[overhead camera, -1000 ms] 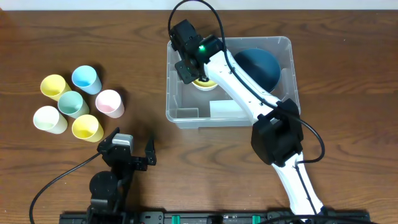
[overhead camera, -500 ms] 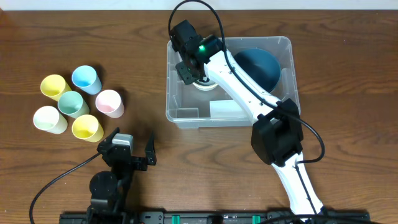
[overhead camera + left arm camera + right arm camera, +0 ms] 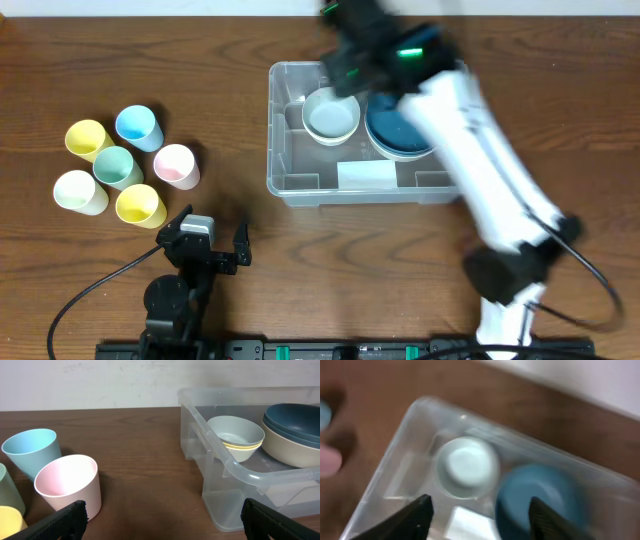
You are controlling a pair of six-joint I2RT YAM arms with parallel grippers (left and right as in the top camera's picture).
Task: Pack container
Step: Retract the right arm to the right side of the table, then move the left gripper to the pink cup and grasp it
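The right gripper (image 3: 480, 517) is held above the container (image 3: 285, 185), its fingers spread with nothing between them. Inside the container a pale small bowl (image 3: 331, 116) is seen beside stacked dark blue bowls (image 3: 398, 130). The container is set on the wooden table (image 3: 100, 60). The left gripper (image 3: 205, 245) is positioned near the container's front left corner, its fingers wide apart and empty. Six pastel cups (image 3: 118, 165) are clustered left of the container.

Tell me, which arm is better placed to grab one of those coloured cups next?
Probably the left arm: its open jaws sit right beside the cups, while the right arm hangs over the container.
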